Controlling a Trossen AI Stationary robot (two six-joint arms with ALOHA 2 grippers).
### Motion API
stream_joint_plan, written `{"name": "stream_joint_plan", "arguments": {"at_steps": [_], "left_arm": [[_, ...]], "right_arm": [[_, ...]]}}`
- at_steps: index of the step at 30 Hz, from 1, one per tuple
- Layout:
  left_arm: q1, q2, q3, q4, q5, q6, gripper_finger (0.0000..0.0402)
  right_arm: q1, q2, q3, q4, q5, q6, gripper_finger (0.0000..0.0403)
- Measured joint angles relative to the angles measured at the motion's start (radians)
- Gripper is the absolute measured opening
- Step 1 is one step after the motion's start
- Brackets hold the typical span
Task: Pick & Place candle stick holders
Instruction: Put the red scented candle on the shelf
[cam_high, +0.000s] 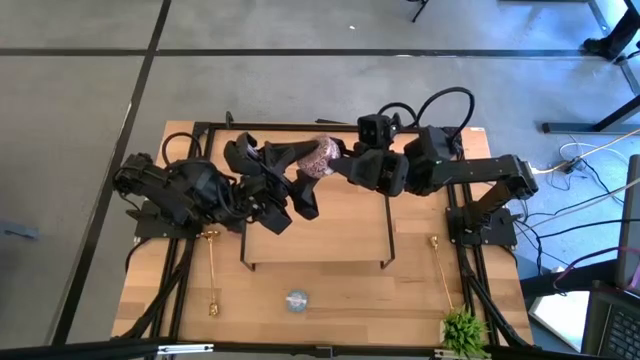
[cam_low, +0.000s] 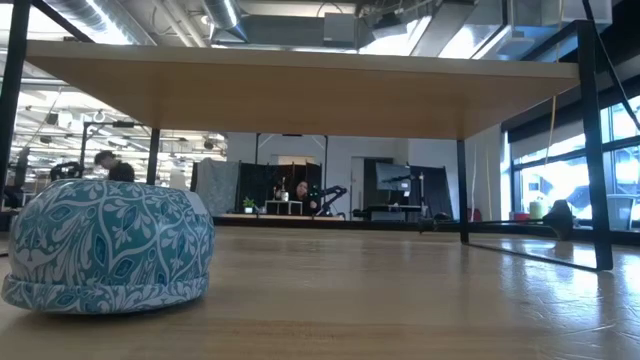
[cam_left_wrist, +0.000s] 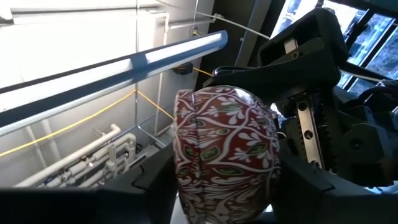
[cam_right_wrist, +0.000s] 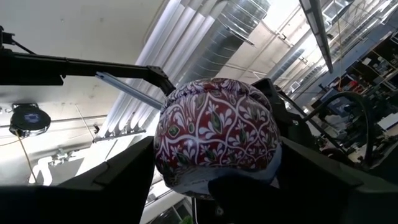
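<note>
Blue-patterned round (cam_low: 105, 245) fills the low view's near corner. It sits flat side down on the table (cam_high: 350, 300), dome up, short axis vertical, in front of the raised wooden board (cam_high: 320, 235). Looks parked, not in play right now.

Action's up top. Both arms meet over the board's far edge w/ a red-patterned round (cam_high: 320, 157) in the air between them. Right gripper (cam_high: 338, 162) has it: dark fingers (cam_right_wrist: 124, 174) pressed to either side, round wedged between them in the right wrist view. Left gripper (cam_high: 300, 158) comes in from the opposite side and straddles the same round (cam_left_wrist: 227, 155). Can't tell if it's clamped yet.

Reads like a mid-air handover, probably so the left arm can carry it to its own side of the table. That's a guess from the pose.

Orientation: it's squat, so no real long axis. The dome bulges away from the right wrist cam, w/ a pale rim toward that wrist. The two grippers close on it from opposite sides, along the table's width.

Two gold stems, left gold stem (cam_high: 212, 272) and right gold stem (cam_high: 443, 272), show as thin lines running toward the front edge, well apart from the grippers. Can't tell upright vs lying from above. Small plant (cam_high: 463, 330) sits at the front right corner.
</note>
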Motion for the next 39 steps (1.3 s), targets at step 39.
{"name": "stream_joint_plan", "arguments": {"at_steps": [39], "left_arm": [[-0.071, -0.004, 0.031, -0.157, -0.558, -0.305, 0.0171]], "right_arm": [[0.206, 0.001, -0.002, -0.487, -0.286, 0.037, 0.0296]]}}
